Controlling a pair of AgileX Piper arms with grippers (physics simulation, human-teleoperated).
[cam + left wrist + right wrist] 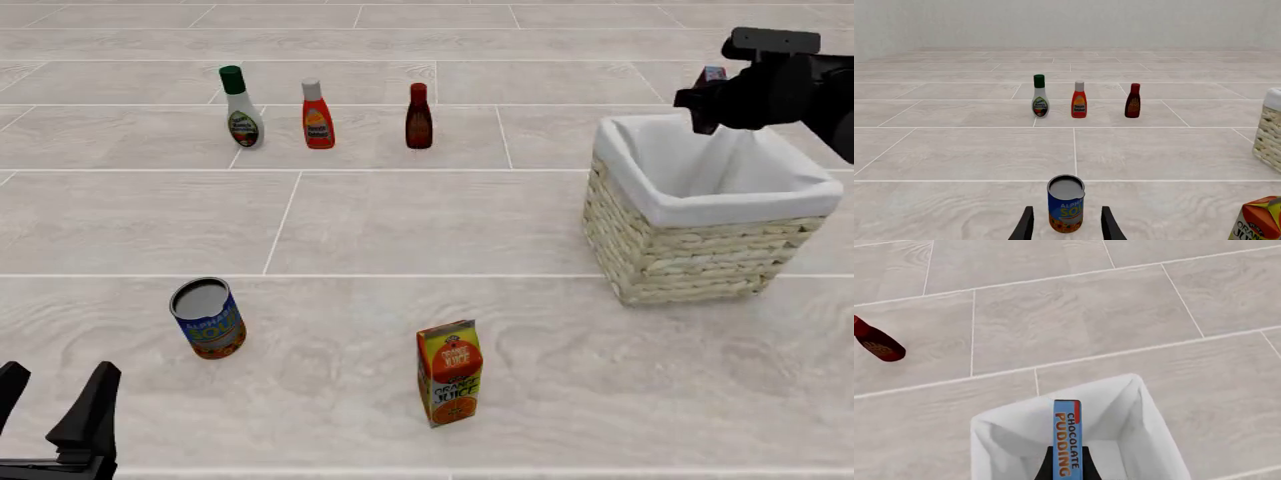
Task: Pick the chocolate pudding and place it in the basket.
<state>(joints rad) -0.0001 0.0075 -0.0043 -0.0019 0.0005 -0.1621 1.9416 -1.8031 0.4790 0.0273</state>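
My right gripper (707, 90) is shut on the chocolate pudding (714, 73), a thin box with a blue edge, and holds it above the far rim of the wicker basket (694, 250). In the right wrist view the pudding (1067, 440) stands edge-on between the fingers, over the basket's white cloth lining (1134, 410). My left gripper (51, 400) is open and empty at the near left edge. In the left wrist view its fingers (1026, 225) frame the blue-and-orange can without touching it.
A blue-and-orange can (207, 320) stands ahead of my left gripper. An orange juice carton (450, 372) stands near the front centre. Three bottles stand at the back: white (242, 110), orange-red (316, 115) and dark red (419, 117).
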